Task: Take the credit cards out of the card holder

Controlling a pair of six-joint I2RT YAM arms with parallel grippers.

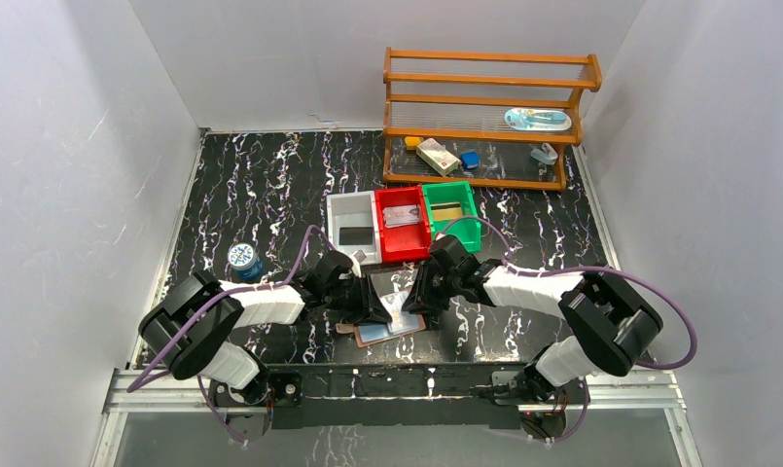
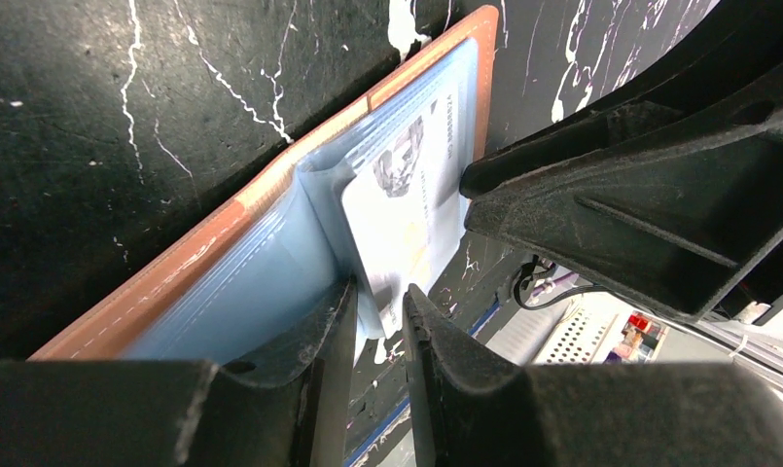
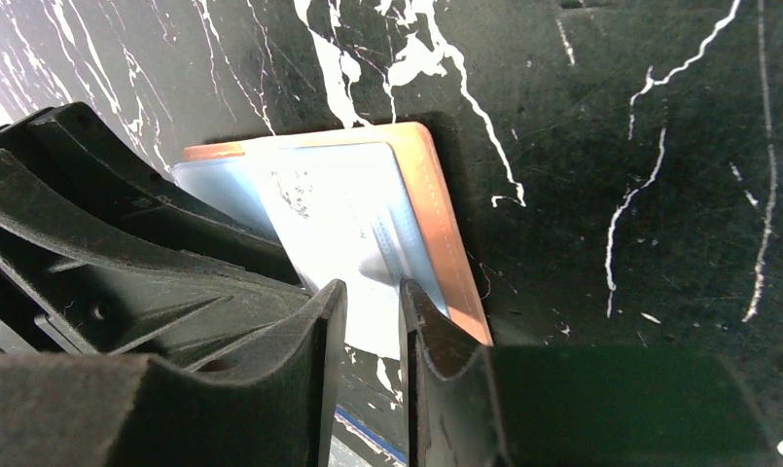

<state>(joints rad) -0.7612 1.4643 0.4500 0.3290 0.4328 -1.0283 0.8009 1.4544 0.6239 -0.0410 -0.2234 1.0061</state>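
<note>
The card holder (image 1: 399, 331) lies open on the black marbled table between my two arms, tan-brown (image 2: 173, 268) with a light blue lining. A whitish credit card (image 2: 407, 209) sticks partly out of a blue pocket. My left gripper (image 2: 380, 297) stands over the card's lower corner, jaws a narrow gap apart, with nothing clamped. My right gripper (image 3: 373, 297) faces it from the other side, jaws also narrowly apart, tips at the card (image 3: 338, 219) where it overhangs the wallet edge (image 3: 436, 204). In the top view both grippers (image 1: 382, 309) (image 1: 413, 304) meet over the wallet.
A white bin (image 1: 353, 229), a red bin (image 1: 402, 224) and a green bin (image 1: 452, 214) stand just behind the grippers. A wooden rack (image 1: 484, 117) with small items is at the back right. A blue-lidded jar (image 1: 243, 259) stands behind the left arm.
</note>
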